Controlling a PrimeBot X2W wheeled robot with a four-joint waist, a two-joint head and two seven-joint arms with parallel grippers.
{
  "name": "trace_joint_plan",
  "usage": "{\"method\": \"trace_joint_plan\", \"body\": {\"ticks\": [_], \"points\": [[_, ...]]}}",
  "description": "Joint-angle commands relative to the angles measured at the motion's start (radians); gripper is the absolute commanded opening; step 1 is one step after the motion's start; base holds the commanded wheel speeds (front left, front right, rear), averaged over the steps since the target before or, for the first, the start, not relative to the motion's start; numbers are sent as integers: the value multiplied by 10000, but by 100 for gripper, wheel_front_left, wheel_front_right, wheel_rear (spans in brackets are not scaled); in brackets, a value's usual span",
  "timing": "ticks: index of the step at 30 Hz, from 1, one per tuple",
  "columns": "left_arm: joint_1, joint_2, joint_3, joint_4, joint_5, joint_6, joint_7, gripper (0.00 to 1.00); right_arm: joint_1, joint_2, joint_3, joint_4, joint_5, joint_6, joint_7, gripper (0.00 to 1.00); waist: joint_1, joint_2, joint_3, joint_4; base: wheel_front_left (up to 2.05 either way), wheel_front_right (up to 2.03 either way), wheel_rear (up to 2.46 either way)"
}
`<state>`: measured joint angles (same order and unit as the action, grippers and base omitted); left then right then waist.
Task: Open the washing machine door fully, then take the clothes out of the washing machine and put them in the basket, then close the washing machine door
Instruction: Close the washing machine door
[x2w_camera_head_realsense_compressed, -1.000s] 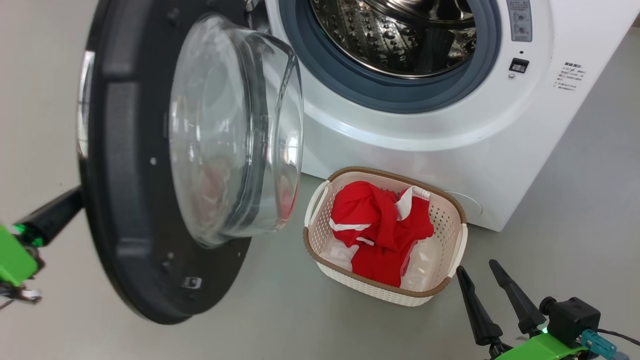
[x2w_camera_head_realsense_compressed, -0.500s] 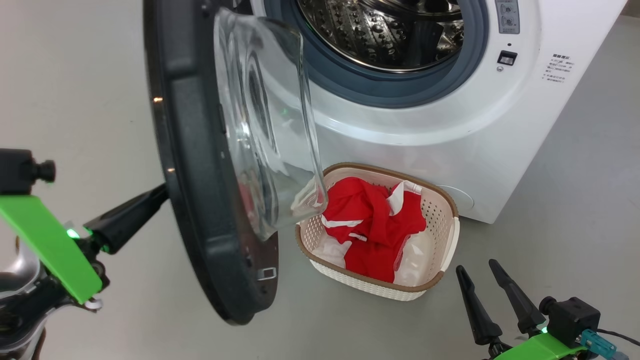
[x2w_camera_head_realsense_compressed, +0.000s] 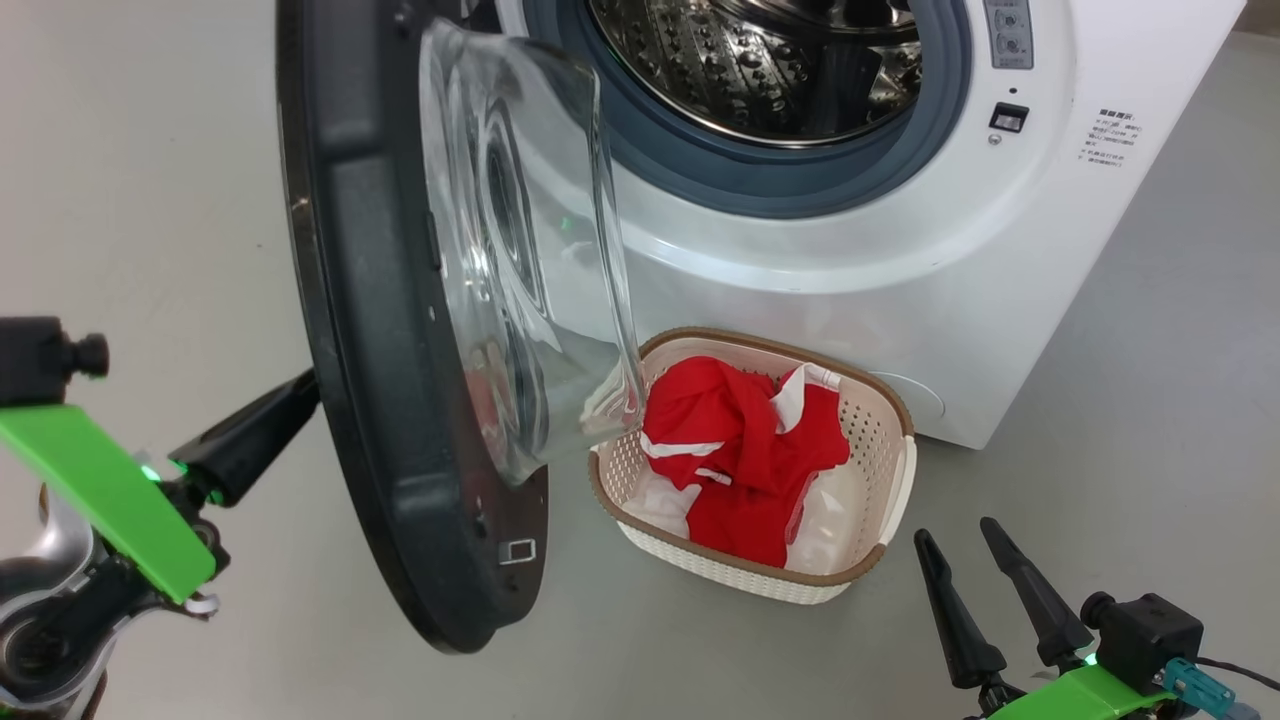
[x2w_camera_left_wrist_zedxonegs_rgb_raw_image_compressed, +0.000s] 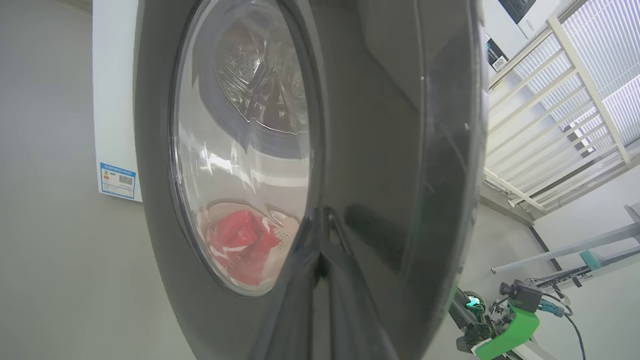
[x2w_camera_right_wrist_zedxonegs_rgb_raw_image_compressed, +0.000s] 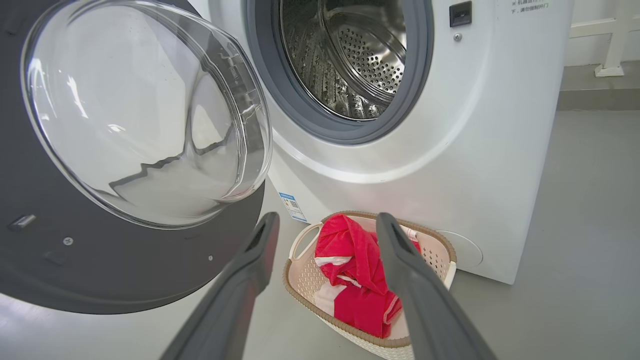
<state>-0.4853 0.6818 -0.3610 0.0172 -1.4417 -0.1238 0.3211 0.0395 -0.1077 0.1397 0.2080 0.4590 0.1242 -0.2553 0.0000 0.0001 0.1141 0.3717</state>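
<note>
Nearest, at lower right, the right fingers (x2w_camera_head_realsense_compressed: 948, 605) stand wide apart and empty above the grey floor (x2w_camera_head_realsense_compressed: 1150, 450). At lower left, the left fingers (x2w_camera_head_realsense_compressed: 250, 440) are pinched together and hold nothing. Their tips are pressed to the outer face of the door (x2w_camera_head_realsense_compressed: 380, 420). From the head view the door's edge hides that contact, but the left wrist view shows the tips meeting the glossy black ring.

The door stands about half open, between the left arm and the basket (x2w_camera_head_realsense_compressed: 800, 580). It looks rigid and fairly heavy. The ring is smooth and probably slippery, so a push is best placed on the ring, well away from the hinge side, and not on the bulging glass (x2w_camera_head_realsense_compressed: 520, 300). The hinge itself is out of sight.

The basket sits on the floor just in front of the washer (x2w_camera_head_realsense_compressed: 900, 300), its far-left corner blurred behind the glass. Red-and-white clothes (x2w_camera_head_realsense_compressed: 740, 450) lie heaped in it. They look soft, thin and light, easy to pinch at any fold.

Farthest, the steel drum (x2w_camera_head_realsense_compressed: 760, 70) looks bare, though its top is cut off.
</note>
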Motion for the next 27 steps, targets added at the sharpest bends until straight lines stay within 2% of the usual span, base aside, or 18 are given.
{"method": "trace_joint_plan", "body": {"ticks": [1, 15, 16, 17, 19, 23, 27], "points": [[-138, 590, 455, -75, 22, -69, -133, 0, -129, -44, 215, -236, -19, 65, -65, 100, 0, -1, -48, 36, 0, 0, 0], [1389, 573, 182, 1135, 11, -69, -2247, 0, -16, -62, 396, -192, 20, 65, -65, 100, 0, -1, -519, 283, 0, 0, 0], [1487, 558, 183, 1229, -21, -69, -2388, 5, -11, -67, 411, -188, 26, 65, -65, 100, 0, -1, -540, 290, 0, 0, 0], [1580, 560, 148, 1295, -14, -69, -2503, 18, -10, -74, 422, -184, 31, 65, -65, 100, 0, -1, -562, 298, 0, 0, 0], [1761, 523, 127, 1461, -59, -69, -2774, 31, -7, -86, 434, -182, 39, 65, -65, 100, 0, -1, -592, 314, 0, 0, 0], [2095, 406, 106, 1900, -134, -69, -3346, 49, 11, -97, 451, -175, 52, 65, -65, 100, 0, -1, -662, 323, 0, 0, 0], [2401, 244, 16, 2249, -156, -69, -3883, 95, 38, -102, 453, -177, 55, 65, -65, 100, 0, -1, -708, 322, 0, 0, 0]]}}
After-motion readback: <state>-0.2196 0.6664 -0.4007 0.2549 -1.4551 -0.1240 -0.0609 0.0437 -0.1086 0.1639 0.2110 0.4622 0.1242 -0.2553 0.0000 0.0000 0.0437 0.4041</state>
